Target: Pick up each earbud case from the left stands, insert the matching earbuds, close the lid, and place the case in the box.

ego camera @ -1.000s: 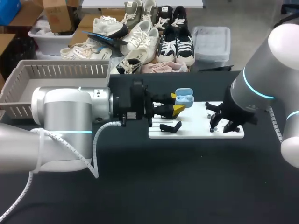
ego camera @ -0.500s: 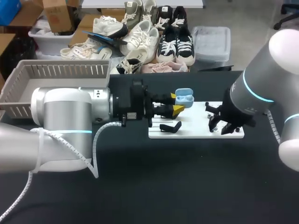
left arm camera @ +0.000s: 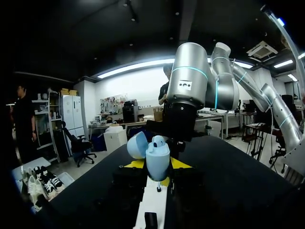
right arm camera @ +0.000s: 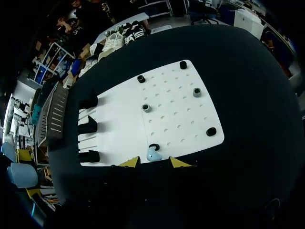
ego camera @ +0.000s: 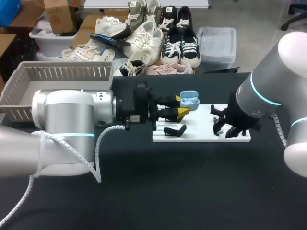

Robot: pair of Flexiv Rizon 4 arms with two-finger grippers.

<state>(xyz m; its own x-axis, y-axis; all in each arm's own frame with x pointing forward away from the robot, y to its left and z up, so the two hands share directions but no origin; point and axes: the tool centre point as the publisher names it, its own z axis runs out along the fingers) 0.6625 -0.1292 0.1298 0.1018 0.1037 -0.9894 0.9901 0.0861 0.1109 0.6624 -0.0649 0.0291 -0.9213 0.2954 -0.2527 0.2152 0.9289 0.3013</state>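
The right wrist view showed a small light blue earbud (right arm camera: 152,154), smooth and rounded. It lay at the near edge of the white board (right arm camera: 181,109), just beside a black socket (right arm camera: 154,147). The right gripper (right arm camera: 155,162) hung over it with its yellow tips spread, one on either side of the earbud and neither touching it. From the head view that earbud was visible beside the right gripper's fingers.

The left wrist view gave the closest look at the earbud case (left arm camera: 157,161), a glossy pale blue oval. It stood upright with its domed lid (left arm camera: 137,145) swung open, pinched between the left gripper's (left arm camera: 157,166) two yellow tips. In the head view the case was held above the board's left end, clear of the stands.

By the right wrist view's count there were three black stands (right arm camera: 88,127) in a row along one end of the board. Six small round sockets were spread over its perforated half, four black and two grey (right arm camera: 197,92). Two earbuds, one of them already in the case, and one case were in sight.

The board was flat, matte and dotted with a grid of holes, and it lay on a dark cloth-covered table (ego camera: 192,182). The white slatted box (ego camera: 62,72) sat at the table's far left corner, well apart from the case.
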